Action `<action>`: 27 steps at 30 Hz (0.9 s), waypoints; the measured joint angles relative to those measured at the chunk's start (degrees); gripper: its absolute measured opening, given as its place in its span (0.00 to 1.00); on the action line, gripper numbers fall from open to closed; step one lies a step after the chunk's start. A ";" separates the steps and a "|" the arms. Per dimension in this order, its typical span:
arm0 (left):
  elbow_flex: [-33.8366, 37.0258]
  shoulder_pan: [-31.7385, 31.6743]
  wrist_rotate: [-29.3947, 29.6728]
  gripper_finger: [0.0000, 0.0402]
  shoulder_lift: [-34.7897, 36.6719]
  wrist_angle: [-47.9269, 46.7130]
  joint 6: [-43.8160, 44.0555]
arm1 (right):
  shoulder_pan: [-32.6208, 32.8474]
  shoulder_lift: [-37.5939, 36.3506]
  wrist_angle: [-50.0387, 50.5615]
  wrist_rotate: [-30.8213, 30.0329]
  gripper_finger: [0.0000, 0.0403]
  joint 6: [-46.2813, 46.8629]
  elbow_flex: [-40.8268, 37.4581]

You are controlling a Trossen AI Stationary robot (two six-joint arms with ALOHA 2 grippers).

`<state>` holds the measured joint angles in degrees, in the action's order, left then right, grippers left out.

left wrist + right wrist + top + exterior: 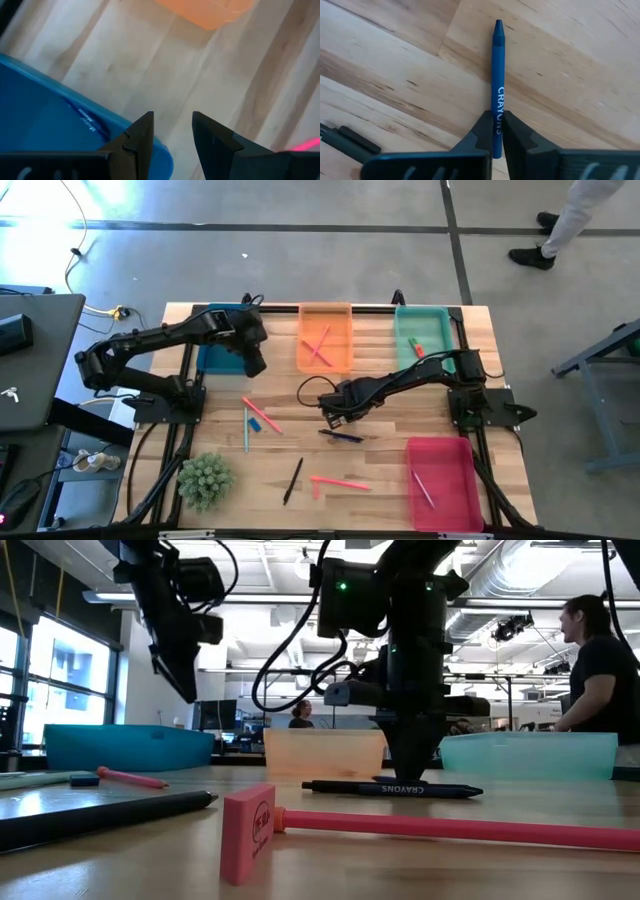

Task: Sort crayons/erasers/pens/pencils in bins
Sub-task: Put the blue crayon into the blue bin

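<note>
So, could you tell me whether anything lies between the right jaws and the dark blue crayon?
Nothing visible does: the right gripper has its jaws shut just above the crayon, which lies flat on the table.

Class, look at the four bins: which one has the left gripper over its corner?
The dark blue bin, at the table's far left. The left gripper, fingers apart, hangs above its corner; the orange, teal and red-pink bins have no gripper over them.

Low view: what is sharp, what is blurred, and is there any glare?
Low view: the dark crayon under the right gripper reads sharp; the near pink eraser is soft. High view: window glare washes the floor's top-left corner.
</note>
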<state>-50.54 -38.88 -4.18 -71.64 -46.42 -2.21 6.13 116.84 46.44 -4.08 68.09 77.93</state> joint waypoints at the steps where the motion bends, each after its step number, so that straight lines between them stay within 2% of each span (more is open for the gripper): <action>1: 0.00 -0.63 -0.99 0.30 0.00 -0.09 -0.52 | 0.00 0.00 -0.09 0.08 0.02 -0.13 0.00; 7: 0.00 -3.55 -4.85 0.30 0.00 -0.08 -4.62 | -0.01 0.49 1.33 0.10 0.01 -2.61 2.63; 15: 0.00 -6.92 -6.41 0.30 0.00 -0.10 -10.29 | 0.04 0.44 -5.44 -0.39 0.01 -6.74 5.91; 24: 0.00 -9.17 -24.35 0.30 0.00 0.31 -10.91 | 0.00 0.37 -9.33 -0.85 0.01 -12.48 10.44; 27: 0.00 -9.11 -28.78 0.30 0.00 0.46 -10.86 | 0.00 0.37 -9.09 -3.17 0.01 -15.00 13.32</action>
<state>-50.54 -47.99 -32.95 -71.64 -45.96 -13.07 6.13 117.21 37.34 -7.25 53.09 91.25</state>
